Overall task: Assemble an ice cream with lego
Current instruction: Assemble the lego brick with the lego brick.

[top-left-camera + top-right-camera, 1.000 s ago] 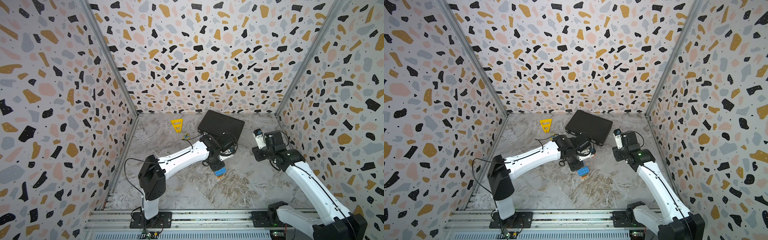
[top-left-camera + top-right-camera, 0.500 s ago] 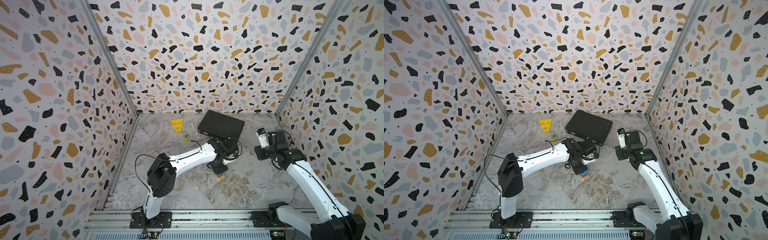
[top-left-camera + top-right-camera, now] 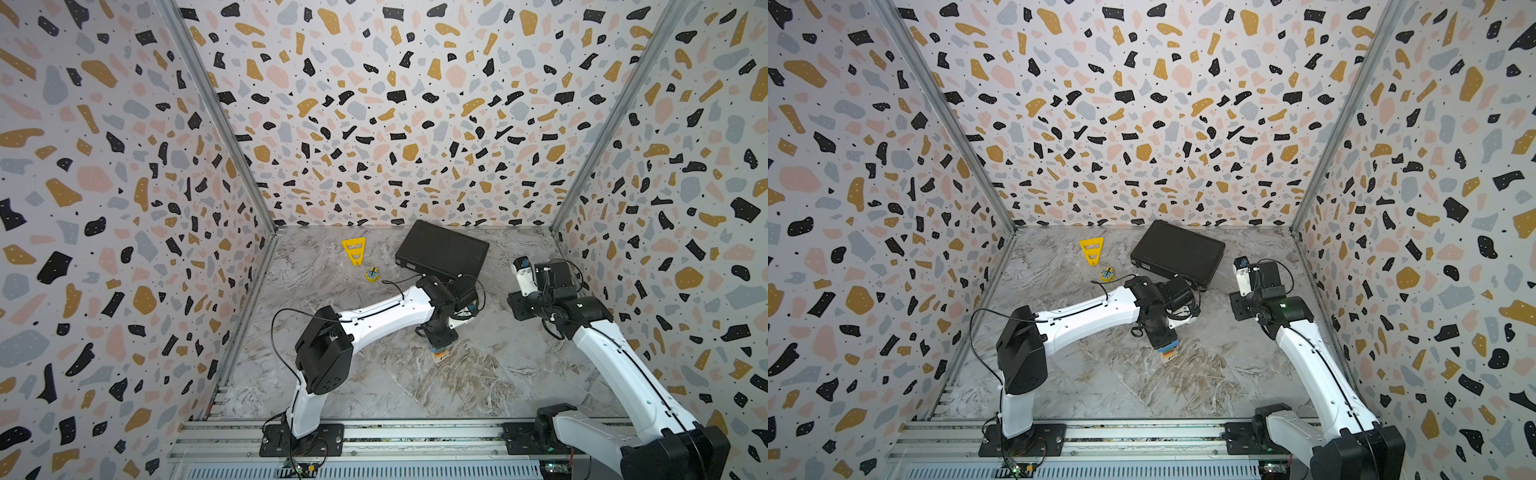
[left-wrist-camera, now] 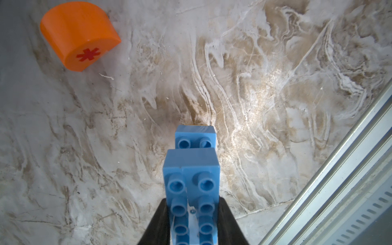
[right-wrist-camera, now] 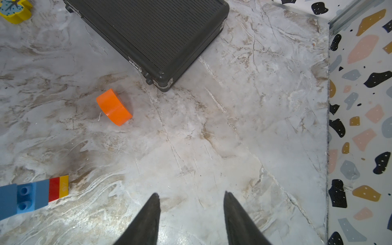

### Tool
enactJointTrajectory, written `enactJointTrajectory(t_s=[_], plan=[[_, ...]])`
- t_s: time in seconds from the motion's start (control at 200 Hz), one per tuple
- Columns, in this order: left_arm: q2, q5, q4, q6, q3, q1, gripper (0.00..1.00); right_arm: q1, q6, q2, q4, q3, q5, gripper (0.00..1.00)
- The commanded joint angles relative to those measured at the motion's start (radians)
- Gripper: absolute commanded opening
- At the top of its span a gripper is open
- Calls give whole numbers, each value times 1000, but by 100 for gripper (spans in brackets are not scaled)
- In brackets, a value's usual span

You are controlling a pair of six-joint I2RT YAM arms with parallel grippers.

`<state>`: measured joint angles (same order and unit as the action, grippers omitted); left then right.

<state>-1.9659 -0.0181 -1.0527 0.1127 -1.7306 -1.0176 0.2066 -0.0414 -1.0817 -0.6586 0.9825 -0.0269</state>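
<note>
The left gripper (image 4: pixel 192 201) is clamped on a blue brick (image 4: pixel 191 167), its black fingers (image 4: pixel 161 214) on either side. That brick sits on the lower brick (image 4: pixel 195 137), also blue, offset so that two of the lower studs show. Whether it is pressed home cannot be told. Both top the stack (image 3: pixel 1169 351), which stands upright near the centre of the table (image 3: pixel 478 386), with red (image 5: pixel 54 189) and yellow (image 5: pixel 64 186) below the blue.

The orange dome (image 5: pixel 113 107) lies apart from the stack, toward 12 o'clock, between it and the near corner of the black case (image 3: pixel 442 251).

The right gripper (image 5: pixel 191 193) hangs at the table's 2 o'clock, jaws apart and empty.

A yellow triangle (image 3: pixel 354 249) lies at 11 o'clock, with a round piece (image 3: pixel 372 274) at its 5 o'clock.
</note>
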Motion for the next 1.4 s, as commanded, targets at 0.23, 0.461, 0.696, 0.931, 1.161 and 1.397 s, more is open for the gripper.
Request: enactJointTrajectory(t_s=[0.23, 0.461, 0.696, 0.931, 1.161, 1.397], plan=[[-24, -6, 17, 23, -4, -6, 19, -6, 12, 2, -1, -3, 17, 52], [-38, 6, 13, 30, -7, -5, 19, -6, 12, 2, 1, -2, 21, 52], [-63, 2, 1, 37, -21, -5, 19, -5, 14, 0, 4, -5, 27, 52], [-81, -5, -22, 43, -21, -5, 19, -6, 15, 0, 8, -7, 35, 52], [-102, 6, -55, 49, -21, -4, 19, -7, 17, 2, 13, -8, 42, 51], [-131, -7, -76, 54, -11, -4, 19, -6, 18, 0, 15, -11, 49, 52]])
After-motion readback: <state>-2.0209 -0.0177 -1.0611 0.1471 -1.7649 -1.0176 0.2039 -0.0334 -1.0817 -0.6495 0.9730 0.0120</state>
